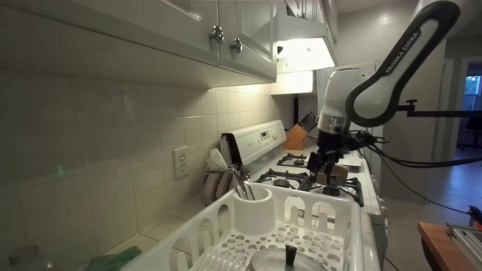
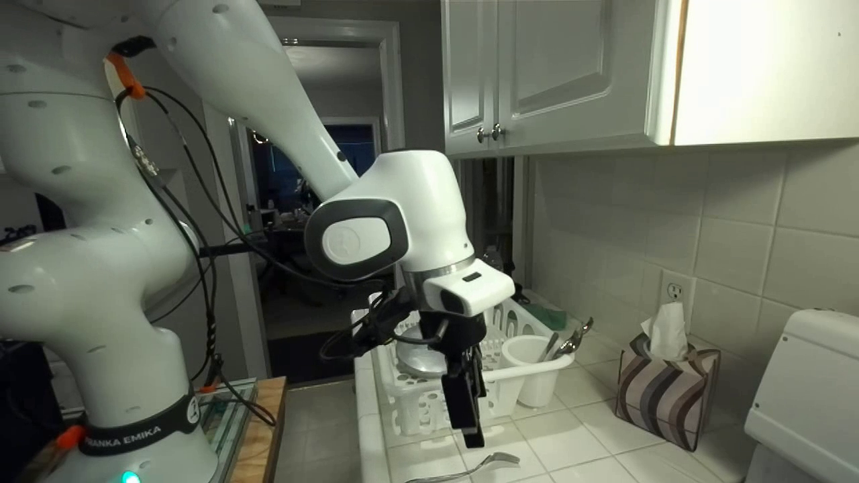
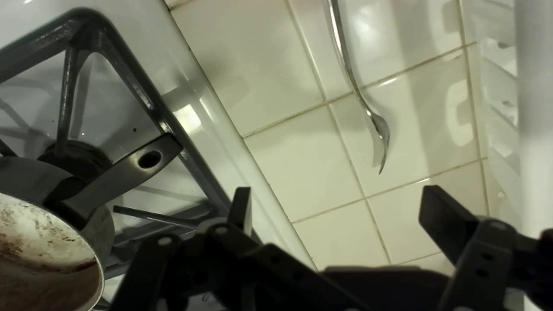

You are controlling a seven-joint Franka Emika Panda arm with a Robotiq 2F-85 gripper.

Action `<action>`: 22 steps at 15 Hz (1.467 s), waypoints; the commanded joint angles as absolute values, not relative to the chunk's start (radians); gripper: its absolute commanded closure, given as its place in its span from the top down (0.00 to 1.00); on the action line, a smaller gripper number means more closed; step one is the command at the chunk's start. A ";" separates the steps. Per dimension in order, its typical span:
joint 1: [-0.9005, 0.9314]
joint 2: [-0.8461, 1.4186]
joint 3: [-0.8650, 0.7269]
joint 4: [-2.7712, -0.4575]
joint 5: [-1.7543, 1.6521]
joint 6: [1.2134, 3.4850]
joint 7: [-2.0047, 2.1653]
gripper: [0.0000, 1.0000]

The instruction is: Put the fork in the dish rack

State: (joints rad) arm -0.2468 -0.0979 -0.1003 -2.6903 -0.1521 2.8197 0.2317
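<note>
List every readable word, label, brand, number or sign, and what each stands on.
"FRANKA EMIKA": on the robot arm's black trim, in an exterior view.
"RANKA EMIKA", first letter unclear: on the robot's black base band, in an exterior view.
Too small to read: the round emblem on that band; markings on the stove's back panel.

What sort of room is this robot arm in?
Most likely a home kitchen: a gas stove, a white dish rack on a tiled counter, and a knife block show it.
</note>
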 commanded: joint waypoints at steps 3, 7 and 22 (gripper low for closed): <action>-0.258 -0.088 -0.100 -2.698 -0.271 2.877 0.286 1.00; -0.250 -0.035 -0.104 -2.689 -0.317 2.953 0.277 1.00; -0.284 0.211 0.021 -2.615 0.108 3.091 0.166 1.00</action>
State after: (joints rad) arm -0.2353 0.1576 -0.0322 -2.6559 0.0577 3.0749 0.2224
